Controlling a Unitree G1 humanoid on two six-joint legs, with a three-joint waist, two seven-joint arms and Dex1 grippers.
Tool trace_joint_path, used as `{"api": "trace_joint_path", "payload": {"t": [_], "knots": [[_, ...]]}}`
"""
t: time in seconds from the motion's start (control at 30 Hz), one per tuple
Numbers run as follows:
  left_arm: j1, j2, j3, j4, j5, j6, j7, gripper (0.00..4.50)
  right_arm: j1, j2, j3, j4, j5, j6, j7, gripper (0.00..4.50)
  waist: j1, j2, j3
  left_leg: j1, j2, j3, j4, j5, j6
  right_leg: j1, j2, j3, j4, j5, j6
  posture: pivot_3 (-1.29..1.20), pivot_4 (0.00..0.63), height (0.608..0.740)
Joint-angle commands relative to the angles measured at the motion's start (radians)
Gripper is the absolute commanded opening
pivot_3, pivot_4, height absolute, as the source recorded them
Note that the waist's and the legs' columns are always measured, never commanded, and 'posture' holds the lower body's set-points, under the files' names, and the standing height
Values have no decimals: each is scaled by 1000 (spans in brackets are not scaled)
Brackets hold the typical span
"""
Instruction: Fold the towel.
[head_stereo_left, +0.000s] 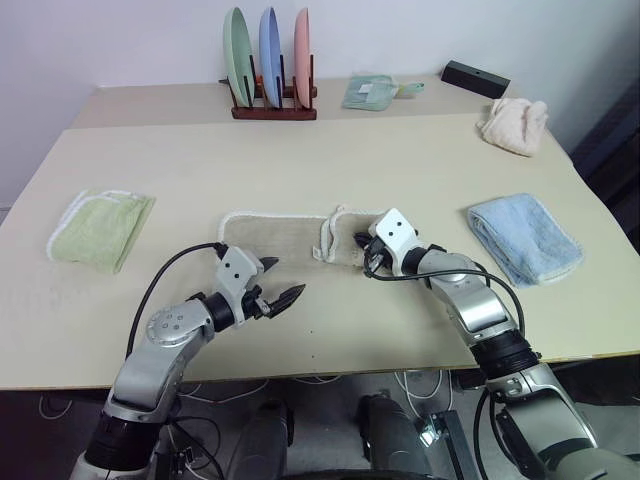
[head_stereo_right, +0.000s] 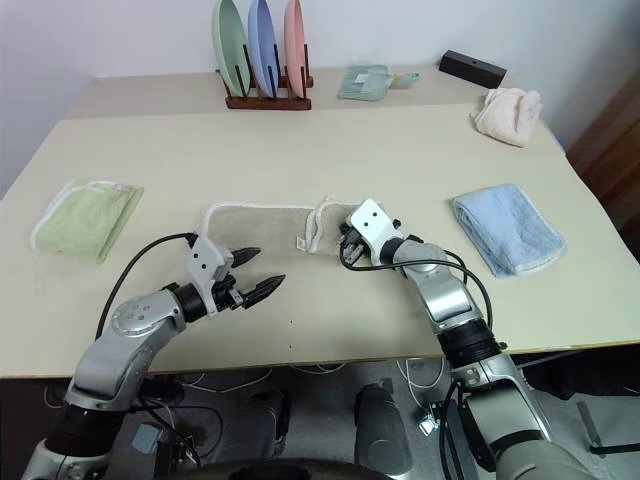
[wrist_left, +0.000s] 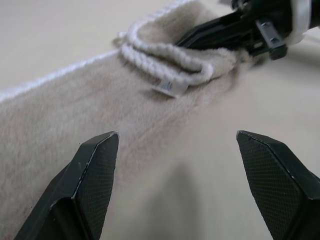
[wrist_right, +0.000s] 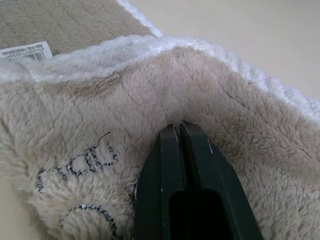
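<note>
The towel (head_stereo_left: 285, 240) lies near the middle of the counter (head_stereo_left: 300, 160), toward the near side, its right end already doubled over into a raised fold edged with white cord. The right end effector (head_stereo_left: 368, 255) is at that fold with its fingers pressed together, and the right wrist view shows the pile bunched around their tips, so it looks to be pressing down on the folded-over flap, probably to set the fold before letting go. The left end effector (head_stereo_left: 283, 292) hovers spread wide just in front of the towel's near edge, touching nothing; it seems placed to go to the towel's left end next. A small white label (wrist_left: 170, 88) sits just under the cord of the folded corner. There is open counter on all sides of the towel: the folded green towel (head_stereo_left: 100, 228) lies well apart to the left, the folded blue towel (head_stereo_left: 525, 237) well apart to the right, and the plate rack (head_stereo_left: 272, 75) stands far back, so further folding should meet nothing.
</note>
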Motion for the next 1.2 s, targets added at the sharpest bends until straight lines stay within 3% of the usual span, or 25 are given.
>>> {"api": "trace_joint_path", "payload": {"t": [0.03, 0.07, 0.17, 0.27, 0.47, 0.6, 0.8, 0.93, 1.13, 1.2], "knots": [[46, -23, 82, -88, -85, 80, 52, 3878, -10, -14, -66, -122, 51, 22, 30, 892, 1, 0, 0, 0, 0, 0, 0, 0, 0, 0, 0, 0, 0, 0, 0, 0, 150, 740], [55, -29, 100, -99, -108, 104, 63, 3878, -14, -19, -74, -147, 58, 27, 40, 1281, 1, 0, 0, 0, 0, 0, 0, 0, 0, 0, 0, 0, 0, 0, 0, 0, 150, 740], [102, -81, 190, -156, -231, 221, 139, 4500, -32, -60, -81, -250, 65, 27, 92, 2831, 2, 0, 0, -1, 0, 0, 0, 0, 0, -1, 0, 0, 0, 0, 0, 0, 150, 740], [134, -154, 282, -200, -354, 371, 274, 4500, -45, -91, -71, -320, 70, 27, 137, 4418, 1, 0, 0, -1, 0, 0, 0, 0, 0, 0, 0, 0, 0, 0, 0, 0, 150, 740], [113, -308, 435, -187, -593, 620, 564, 4500, -48, -100, -29, -360, 51, -9, 190, 4473, 4, 0, 0, 0, 0, -1, 1, 0, 0, 1, 0, 0, 0, 0, 0, 0, 150, 740], [-4, -439, 567, -95, -739, 596, 811, 4500, -27, -104, 13, -366, 18, -49, 209, 4473, 10, -1, -1, 0, 0, -1, 2, 0, 0, 2, 0, -1, 0, 0, 0, 0, 150, 740], [-123, -463, 604, 28, -757, 508, 965, 4500, 4, -90, 45, -401, -7, -56, 203, 4473, 6, -2, -1, 1, 0, -1, 2, 0, -1, 3, 0, -1, 0, 0, -1, 0, 150, 740], [-175, -444, 577, 97, -735, 458, 965, 3223, 31, -84, 58, -430, -25, -50, 194, 4500, 7, -2, -2, 2, 0, -1, 1, 0, -1, 3, 0, -1, 0, 0, -1, 0, 150, 740], [-185, -411, 539, 113, -727, 425, 915, 21, 67, -94, 54, -468, -40, -30, 190, 4500, 9, -2, -1, 0, 0, -1, 1, 0, -1, 2, 0, -1, -2, 0, -1, 0, 150, 740], [-186, -394, 533, 99, -718, 398, 876, 21, 77, -102, 51, -475, -44, -29, 190, 4500, 9, -3, -1, 0, 0, -1, 1, 0, -1, 2, 0, -1, -3, 0, -1, 0, 150, 740]]}}
